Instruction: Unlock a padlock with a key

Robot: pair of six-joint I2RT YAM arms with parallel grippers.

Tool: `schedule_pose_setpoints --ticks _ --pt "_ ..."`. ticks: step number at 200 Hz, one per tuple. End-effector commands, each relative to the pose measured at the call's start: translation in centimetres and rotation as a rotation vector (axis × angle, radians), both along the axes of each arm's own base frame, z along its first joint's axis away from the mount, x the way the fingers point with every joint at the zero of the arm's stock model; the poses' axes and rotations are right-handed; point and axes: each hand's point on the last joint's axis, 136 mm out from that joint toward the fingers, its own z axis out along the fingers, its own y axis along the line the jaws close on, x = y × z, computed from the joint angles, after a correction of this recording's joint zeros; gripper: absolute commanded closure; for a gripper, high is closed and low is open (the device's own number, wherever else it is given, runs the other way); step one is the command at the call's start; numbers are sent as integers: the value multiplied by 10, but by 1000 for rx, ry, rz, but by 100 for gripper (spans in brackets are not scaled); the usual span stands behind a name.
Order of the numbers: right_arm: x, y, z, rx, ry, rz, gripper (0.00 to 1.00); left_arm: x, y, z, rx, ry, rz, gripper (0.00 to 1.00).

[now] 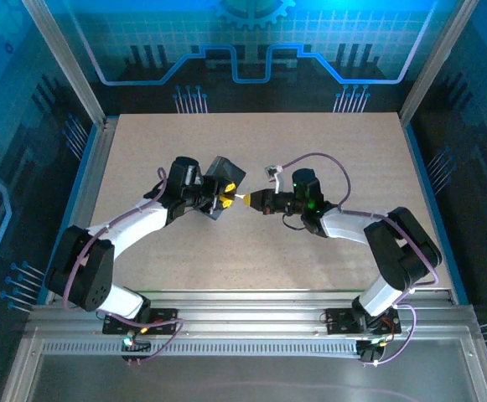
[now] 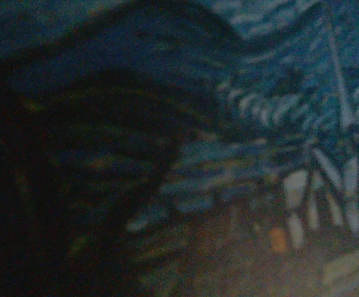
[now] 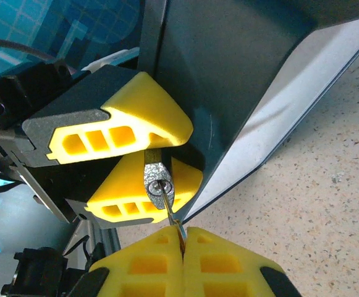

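Padlock (image 3: 157, 180), small and silvery, is pinched between the yellow fingers (image 3: 136, 127) of the left gripper (image 3: 188, 154), keyhole face turned toward the right arm. It is lifted off the table (image 1: 327, 142), roughly mid-table, a bit left of centre. Left gripper (image 1: 225, 199) is partly closed, clamping the padlock. Dark blue tin (image 1: 228, 176) is right behind the left gripper, tilted with one corner up. In the left wrist view its swirly painted side (image 2: 278, 93) is up close and blurry. Right wrist view has the tin's dark wall (image 3: 241, 74) just behind the padlock.

Right gripper (image 1: 250, 201) faces the left one tip to tip, nearly touching. Its yellow fingers (image 3: 148, 266) are pressed fully together on the key (image 3: 173, 216), and only the thin blade pokes out. Key tip reaches the padlock's keyhole. Can't tell whether it is actually seated inside or just touching the face. From above, the key (image 1: 240, 198) is a short pale sliver bridging the two grippers.

Both arms bend inward from the near edge.
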Motion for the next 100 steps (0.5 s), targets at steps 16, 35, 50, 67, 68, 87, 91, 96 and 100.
schedule_pose_setpoints --ticks 16,35,50,67,68,87,91,96,100 --pt "-19 19 6 1 -32 93 100 2 -5 26 -31 -107 -51 100" --pt "-19 21 7 7 -28 97 100 3 -6 30 -24 -128 -67 100" --pt "-17 22 10 13 -32 93 100 4 -8 37 -3 -157 -106 100" --pt "-16 22 15 16 -39 89 100 0 -7 36 59 -154 -153 100" --pt "-16 22 15 16 -40 89 100 0 -6 35 63 -151 -155 100" --pt "-17 21 20 11 -60 93 100 -3 1 30 101 -134 -156 100" --pt "-17 21 21 7 -66 95 100 -3 2 29 103 -132 -151 100" --pt "-18 21 21 2 -69 97 100 -2 3 29 101 -132 -146 100" --pt "-19 21 21 -2 -71 99 100 -2 3 28 99 -131 -145 100"
